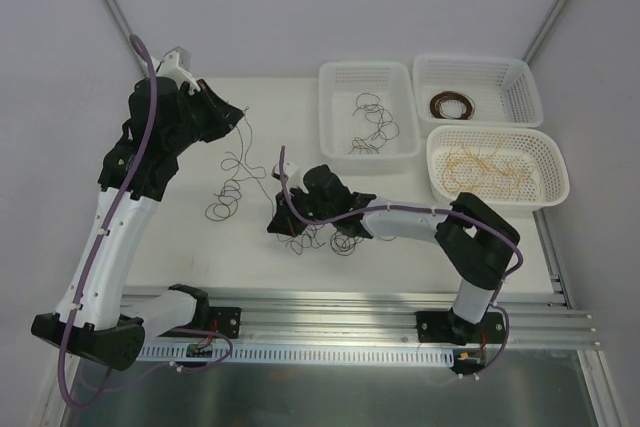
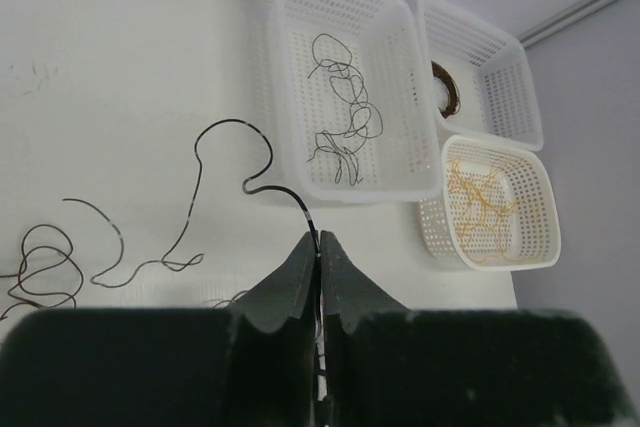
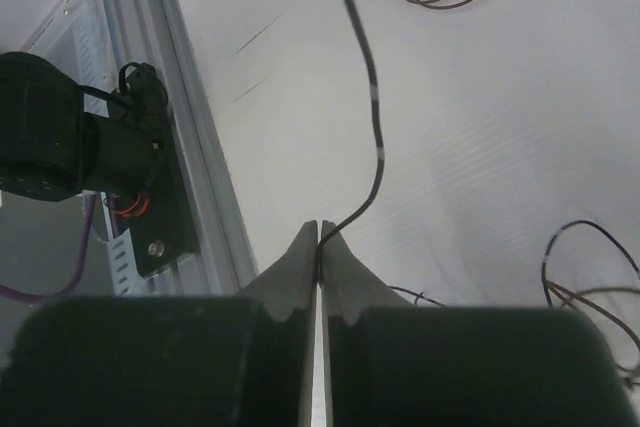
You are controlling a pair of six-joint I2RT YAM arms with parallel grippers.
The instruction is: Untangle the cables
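Thin curly cables lie loose on the white table: a black one (image 1: 240, 160) trails from my left gripper (image 1: 240, 117) down to a small tangle (image 1: 224, 203). Another dark tangle (image 1: 330, 240) sits under my right gripper (image 1: 277, 224). In the left wrist view my gripper (image 2: 320, 240) is shut on the end of a black cable (image 2: 238, 121), which curls away over the table. In the right wrist view my gripper (image 3: 319, 230) is shut on a black cable (image 3: 375, 107) that runs up and away.
Three white baskets stand at the back right: one (image 1: 365, 68) holds black wires, one (image 1: 478, 59) a dark brown coil, and one (image 1: 497, 131) yellow-tan wires. A metal rail (image 1: 350, 312) runs along the near table edge. Brown loops (image 2: 40, 267) lie to the left.
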